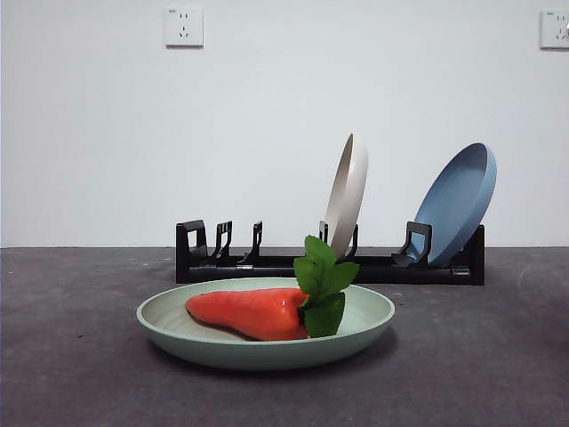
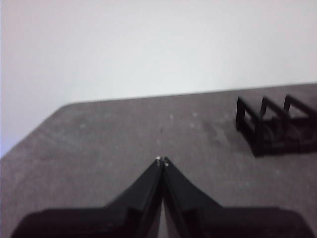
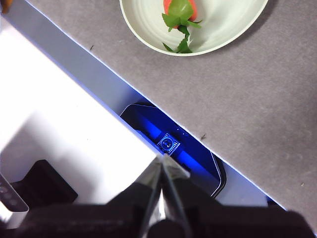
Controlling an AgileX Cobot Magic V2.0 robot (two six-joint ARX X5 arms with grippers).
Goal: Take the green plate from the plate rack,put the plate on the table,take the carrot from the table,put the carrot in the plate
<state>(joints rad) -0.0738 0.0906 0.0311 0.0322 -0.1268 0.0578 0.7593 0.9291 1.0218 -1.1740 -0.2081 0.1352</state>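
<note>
My left gripper [image 2: 162, 161] has its two jaws pressed together and holds nothing; it hangs over the bare table [image 2: 124, 134], with one end of the plate rack [image 2: 277, 124] off to the side. My right gripper [image 3: 162, 159] is pinched together too, and empty, well apart from the green plate [image 3: 233, 25]. The carrot [image 1: 253, 311] lies in the green plate [image 1: 267, 342] on the table [image 1: 71, 356], its leaves at one end. Behind the plate stands the plate rack [image 1: 329, 265], with a cream plate [image 1: 347, 191] and a blue plate [image 1: 458, 200] leaning in its slots. Nothing stands between the plate and my grippers.
</note>
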